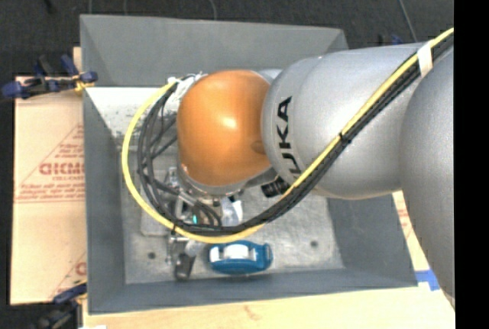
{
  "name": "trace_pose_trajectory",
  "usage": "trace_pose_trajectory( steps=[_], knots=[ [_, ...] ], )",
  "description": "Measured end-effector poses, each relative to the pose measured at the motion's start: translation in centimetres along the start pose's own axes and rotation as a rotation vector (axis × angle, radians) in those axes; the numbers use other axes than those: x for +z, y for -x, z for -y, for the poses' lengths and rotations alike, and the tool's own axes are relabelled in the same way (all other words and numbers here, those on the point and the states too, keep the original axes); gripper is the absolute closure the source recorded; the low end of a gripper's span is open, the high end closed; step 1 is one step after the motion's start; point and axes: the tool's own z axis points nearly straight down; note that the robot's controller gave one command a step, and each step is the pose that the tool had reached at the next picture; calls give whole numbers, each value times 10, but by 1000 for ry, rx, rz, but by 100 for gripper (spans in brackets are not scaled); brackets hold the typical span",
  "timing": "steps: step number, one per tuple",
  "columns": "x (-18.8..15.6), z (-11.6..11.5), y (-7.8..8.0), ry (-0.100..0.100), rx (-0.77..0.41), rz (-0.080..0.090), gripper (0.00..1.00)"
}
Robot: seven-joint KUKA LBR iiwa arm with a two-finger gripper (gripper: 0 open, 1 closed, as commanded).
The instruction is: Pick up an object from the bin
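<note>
Under the arm [359,121], the bin floor [309,240] looks scuffed.

We read the black letters "UKA" [281,138] running up the silver arm [359,121], just right of its orange cover [221,125], mid-frame. The white label on the blue thing [241,257], lower centre, is too small for us to read.

One camera looks down on the grey metal bin [103,190] from above, tilted slightly toward its far wall. It sits close: the arm [344,91], entering from the right, covers much of the bin's floor.
</note>
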Motion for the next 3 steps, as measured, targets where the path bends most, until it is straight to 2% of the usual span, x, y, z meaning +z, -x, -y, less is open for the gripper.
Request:
trace_pose_trajectory(
  steps=[1, 2, 3],
  knots=[
    [-4, 1, 2, 2, 4, 8, 0],
    [69, 43, 50, 1, -51, 14, 0],
    [124, 42, 81, 3, -245, -5, 0]
  ],
)
